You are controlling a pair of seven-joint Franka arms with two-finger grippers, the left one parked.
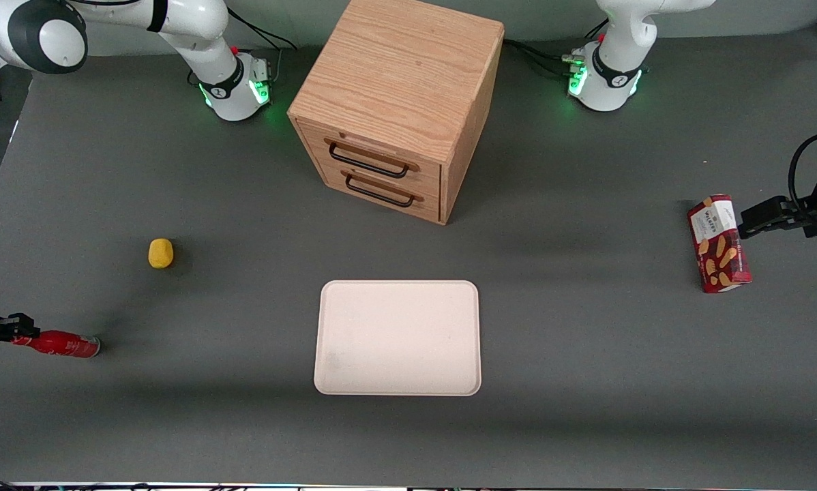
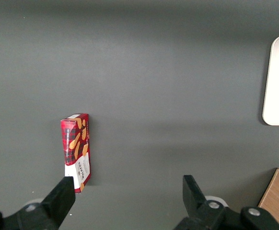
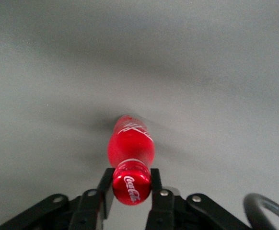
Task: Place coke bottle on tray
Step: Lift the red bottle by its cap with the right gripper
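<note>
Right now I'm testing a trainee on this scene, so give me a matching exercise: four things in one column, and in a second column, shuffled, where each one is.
Things:
1. coke bottle
2. tray
3. snack box
4. yellow object

Places:
A. toward the parked arm's end of the table
B. nearer the front camera than the wooden drawer cabinet
C. gripped at the cap end by the hand
D. alone on the table, farther from the front camera than the bottle

Pairs: 1-C, 2-B, 3-A, 4-D
</note>
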